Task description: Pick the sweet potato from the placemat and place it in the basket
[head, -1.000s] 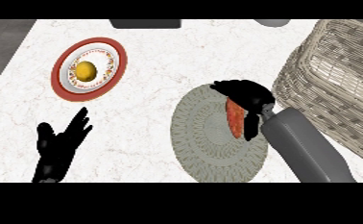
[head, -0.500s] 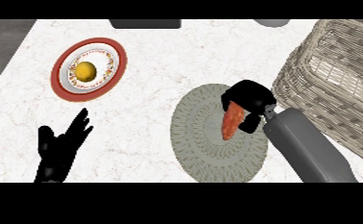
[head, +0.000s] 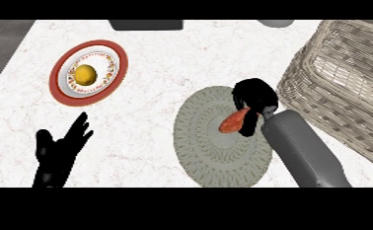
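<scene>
The orange-red sweet potato [head: 234,121] is over the right half of the round grey woven placemat [head: 211,150]. My right hand [head: 255,98] is curled over its upper end, fingers wrapped round it, so part of the potato is hidden. The wicker basket [head: 328,86] stands just right of the hand, at the right edge of the head view. My left hand [head: 59,152] rests open at the lower left, fingers up, far from the placemat.
A red-rimmed plate [head: 109,66] with a yellow fruit [head: 86,73] on it lies at the upper left. A dark object [head: 146,24] and a grey one [head: 275,22] sit along the far edge of the white marble counter.
My right hand has closed in over the sweet potato, which now looks smaller and tilted, hanging under the fingers. The left hand has not moved.
</scene>
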`<state>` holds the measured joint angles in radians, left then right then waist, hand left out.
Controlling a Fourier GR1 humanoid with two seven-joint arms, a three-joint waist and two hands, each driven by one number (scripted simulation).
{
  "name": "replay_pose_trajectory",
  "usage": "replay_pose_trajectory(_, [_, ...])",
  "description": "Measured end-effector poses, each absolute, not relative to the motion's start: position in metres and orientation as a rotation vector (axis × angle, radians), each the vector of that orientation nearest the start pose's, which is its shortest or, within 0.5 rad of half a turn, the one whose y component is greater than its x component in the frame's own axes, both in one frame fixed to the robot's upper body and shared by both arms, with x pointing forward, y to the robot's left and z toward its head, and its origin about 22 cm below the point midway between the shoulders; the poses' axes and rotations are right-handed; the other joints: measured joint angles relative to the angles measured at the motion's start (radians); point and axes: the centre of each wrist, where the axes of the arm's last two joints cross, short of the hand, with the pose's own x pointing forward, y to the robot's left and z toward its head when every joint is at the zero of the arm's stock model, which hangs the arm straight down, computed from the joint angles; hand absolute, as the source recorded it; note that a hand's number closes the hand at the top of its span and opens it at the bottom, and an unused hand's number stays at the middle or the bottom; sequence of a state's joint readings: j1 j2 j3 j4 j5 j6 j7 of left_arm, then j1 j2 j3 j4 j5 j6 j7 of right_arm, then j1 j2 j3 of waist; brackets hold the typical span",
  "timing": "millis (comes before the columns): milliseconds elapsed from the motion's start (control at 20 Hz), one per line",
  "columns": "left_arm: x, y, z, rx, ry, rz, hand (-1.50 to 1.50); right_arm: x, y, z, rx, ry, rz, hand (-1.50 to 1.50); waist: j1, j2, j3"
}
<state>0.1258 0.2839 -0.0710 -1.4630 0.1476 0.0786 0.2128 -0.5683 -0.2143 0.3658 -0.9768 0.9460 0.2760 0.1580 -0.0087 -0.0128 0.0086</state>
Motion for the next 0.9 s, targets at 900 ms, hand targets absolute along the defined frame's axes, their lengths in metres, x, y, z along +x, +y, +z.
replay_pose_trajectory(900, [0.207,0.299,-0.031,0.156,-1.098,-0.028,0.0,0.367,-0.087,0.148,-1.116,-1.315,0.216,1.5,0.005,-0.001,0.0])
